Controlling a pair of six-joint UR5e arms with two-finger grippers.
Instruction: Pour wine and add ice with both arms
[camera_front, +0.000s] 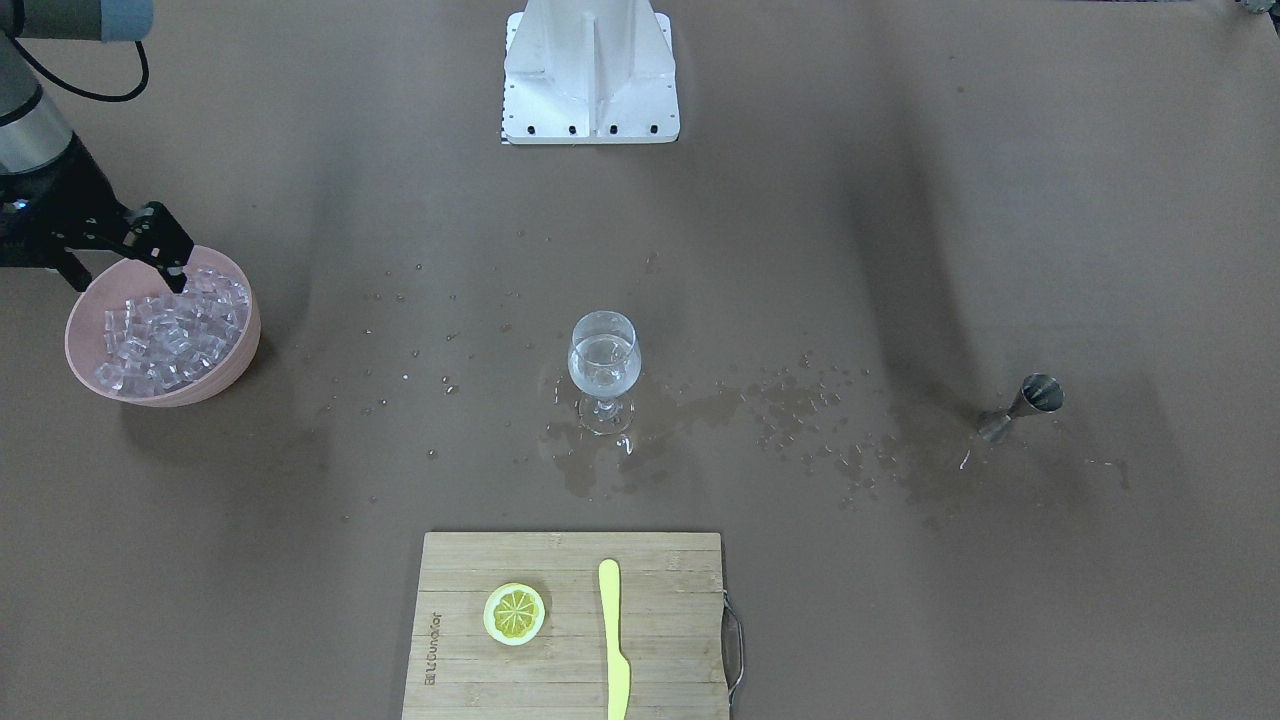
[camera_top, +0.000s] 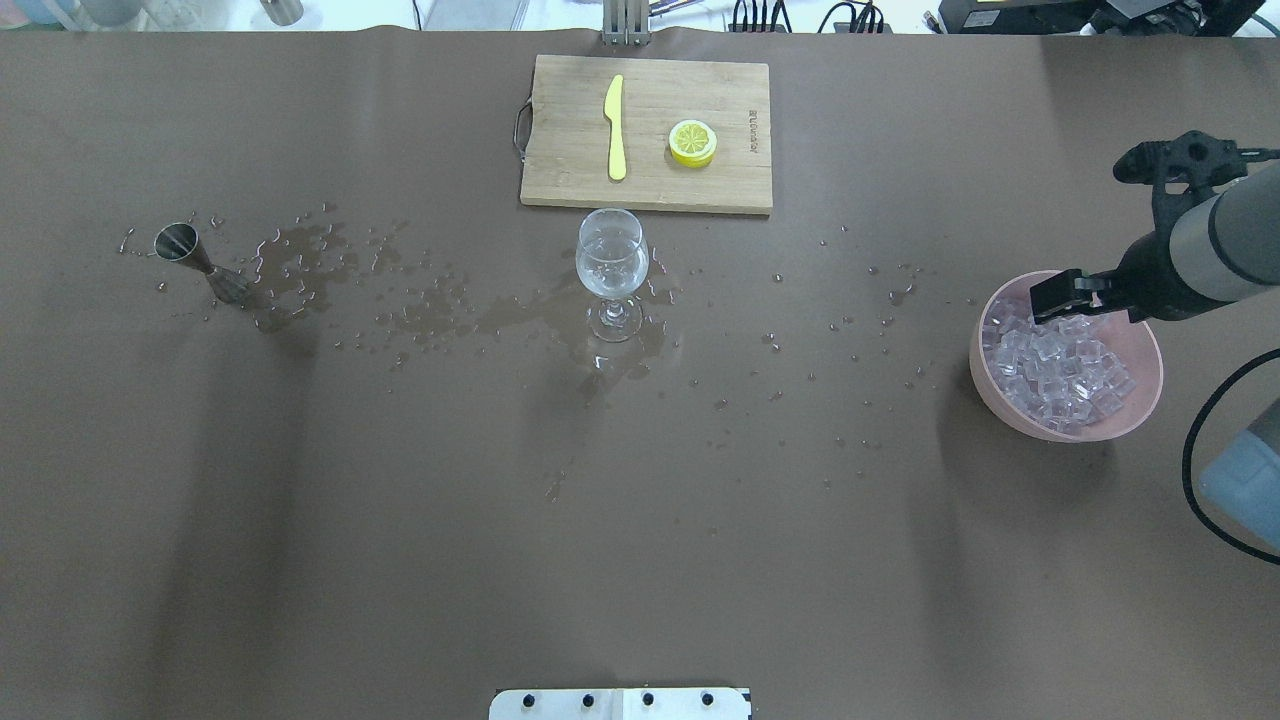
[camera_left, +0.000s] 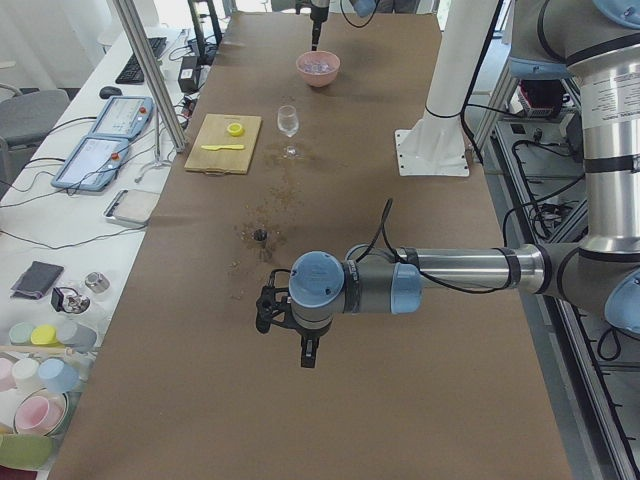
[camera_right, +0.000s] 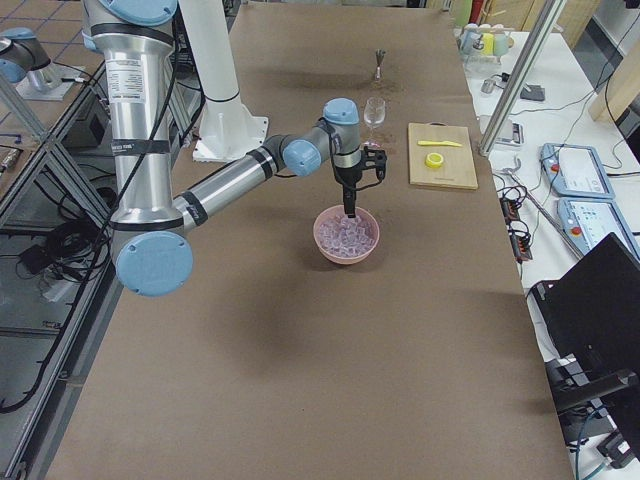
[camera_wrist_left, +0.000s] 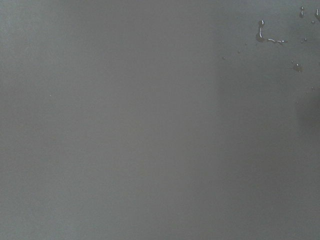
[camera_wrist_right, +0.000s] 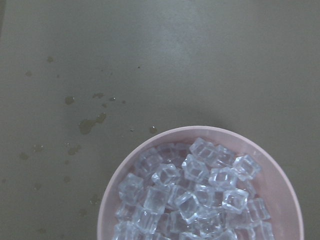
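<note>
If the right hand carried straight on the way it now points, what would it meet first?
The right hand points straight down over the pink bowl, so it would most likely meet the ice heaped inside first, though its exact height above the cubes is unclear.

A matt brown, paper-like sheet covers the surface (camera_front: 900, 600), turned dark and shiny where spilled liquid (camera_front: 700, 410) lies around a clear glass goblet (camera_front: 604, 340) holding colourless wine (camera_front: 604, 372), and a dull, brushed-metal jigger (camera_front: 1022, 407) stands on it. Glassy, transparent ice (camera_front: 170, 335) fills a pale pink bowl (camera_front: 235, 375) of smooth, low-sheen plastic, beside the satin silver-grey metal tube of the right arm (camera_top: 1225, 245). A pale wooden cutting board (camera_front: 670, 640) with visible grain and a thin metal wire handle (camera_front: 737, 645) carries a smooth yellow plastic knife (camera_front: 612, 640) and a glossy yellow lemon slice (camera_front: 514, 613).
</note>
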